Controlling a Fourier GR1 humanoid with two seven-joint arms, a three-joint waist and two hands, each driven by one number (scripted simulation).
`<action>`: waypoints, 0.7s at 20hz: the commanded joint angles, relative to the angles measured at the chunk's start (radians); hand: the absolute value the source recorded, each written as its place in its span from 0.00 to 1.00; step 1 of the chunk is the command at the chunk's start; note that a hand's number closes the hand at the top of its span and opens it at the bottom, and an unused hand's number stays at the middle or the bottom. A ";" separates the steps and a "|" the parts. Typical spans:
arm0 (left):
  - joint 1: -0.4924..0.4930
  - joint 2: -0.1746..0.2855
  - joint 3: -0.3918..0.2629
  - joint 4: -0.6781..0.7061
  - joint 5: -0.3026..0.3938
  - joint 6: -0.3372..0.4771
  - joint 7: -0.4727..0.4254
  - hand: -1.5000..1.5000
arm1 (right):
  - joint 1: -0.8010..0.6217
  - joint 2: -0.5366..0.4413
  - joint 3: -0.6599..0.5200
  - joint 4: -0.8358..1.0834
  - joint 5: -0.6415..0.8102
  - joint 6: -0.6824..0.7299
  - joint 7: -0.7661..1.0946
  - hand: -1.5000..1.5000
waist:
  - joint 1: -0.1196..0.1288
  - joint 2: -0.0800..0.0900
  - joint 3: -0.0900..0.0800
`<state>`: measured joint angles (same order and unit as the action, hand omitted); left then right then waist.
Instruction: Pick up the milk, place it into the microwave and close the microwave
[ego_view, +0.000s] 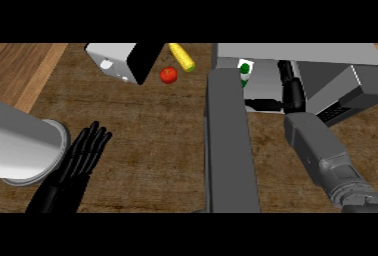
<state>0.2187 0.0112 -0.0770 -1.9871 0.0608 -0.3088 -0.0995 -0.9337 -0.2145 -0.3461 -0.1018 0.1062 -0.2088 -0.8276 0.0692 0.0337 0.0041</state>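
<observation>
Head view, looking steeply down: brown wood surface (148, 150) fills most of the pic. Microwave (295, 50) sits at the upper right w/ its door (230, 150) swung open, a long grey slab seen edge-on and running down the middle. Right forearm (325, 155) comes up from the lower right towards the opening. Big grey cylinder (22, 145) at the left edge, can't tell what it is. Left hand (83, 152) rests just beside it, open, fingers straight and pointing up. White box (109, 61) w/ a black panel stands at the top left. Right hand (293, 95) is inside the microwave, fingers straight and thumb out to the side, so open, not curled on anything. Milk (247, 76), white w/ green marks, stands inside the microwave, btwn the door and that hand; can't tell if they touch. Yellow veg (181, 57) and red fruit (169, 75) lie near each other, btwn box and door.
</observation>
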 joint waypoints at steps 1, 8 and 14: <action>-0.006 0.006 -0.048 -0.013 0.003 -0.027 0.043 0.00 | 0.034 0.037 -0.012 -0.009 -0.016 0.065 -0.044 0.00 | -0.011 -0.009 0.000; -0.107 0.042 -0.067 0.121 -0.019 -0.093 0.027 1.00 | 0.125 0.075 -0.013 -0.042 -0.033 0.126 -0.111 0.00 | -0.047 -0.023 -0.002; -0.159 0.023 -0.136 0.240 -0.162 -0.068 -0.046 1.00 | 0.253 0.100 0.042 -0.134 -0.015 0.167 -0.160 0.00 | -0.076 -0.037 -0.004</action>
<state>0.0917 0.0479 -0.1801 -1.7954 -0.0366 -0.3960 -0.1289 -0.7490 -0.1444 -0.3337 -0.1787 0.0848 -0.0654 -0.9514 0.0100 0.0057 0.0007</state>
